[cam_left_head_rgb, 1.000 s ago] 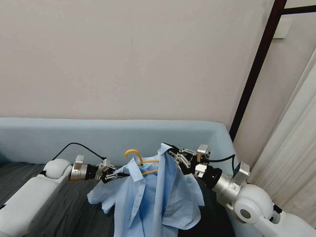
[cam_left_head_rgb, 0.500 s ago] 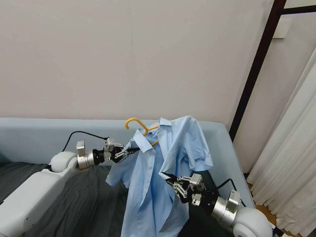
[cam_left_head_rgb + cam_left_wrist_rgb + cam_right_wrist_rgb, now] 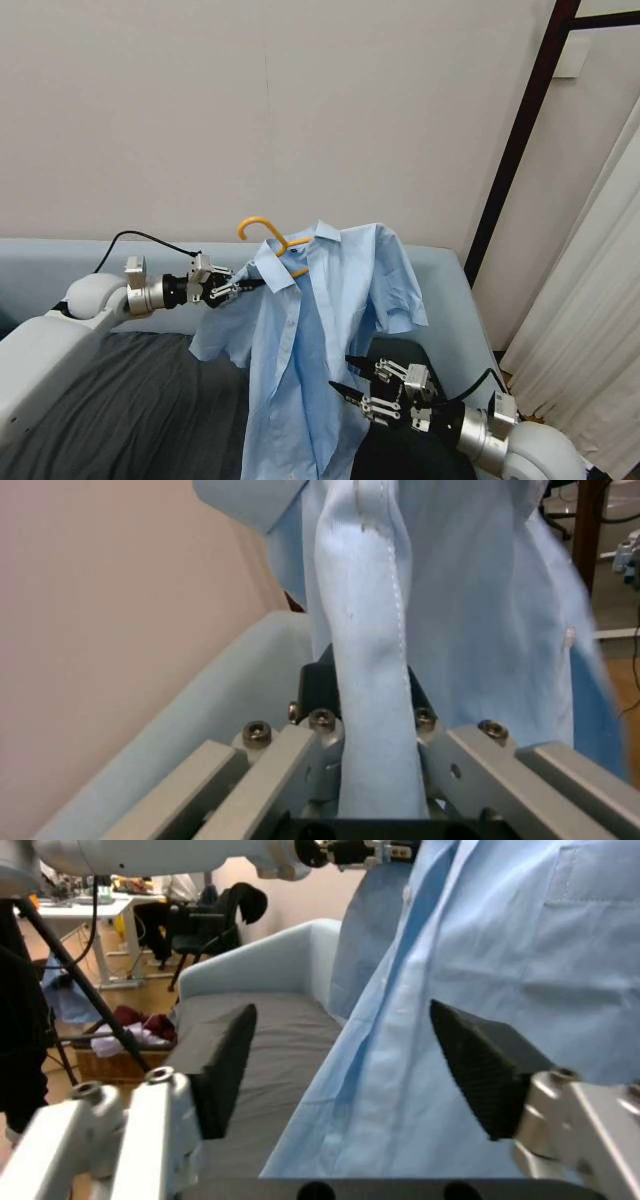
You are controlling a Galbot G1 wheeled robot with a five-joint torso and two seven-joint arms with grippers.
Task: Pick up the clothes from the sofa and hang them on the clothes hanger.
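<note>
Left tool [image 3: 240, 285] clamped on shirt [image 3: 335, 300] shoulder, arm stretched level — right tool [image 3: 343, 372] low, spread wide.

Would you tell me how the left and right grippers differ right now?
The left gripper is shut on the shirt by its collar; the right gripper is open, holding nothing. The left is up at collar height; the right sits low, near its lower front. Both face the shirt.
</note>
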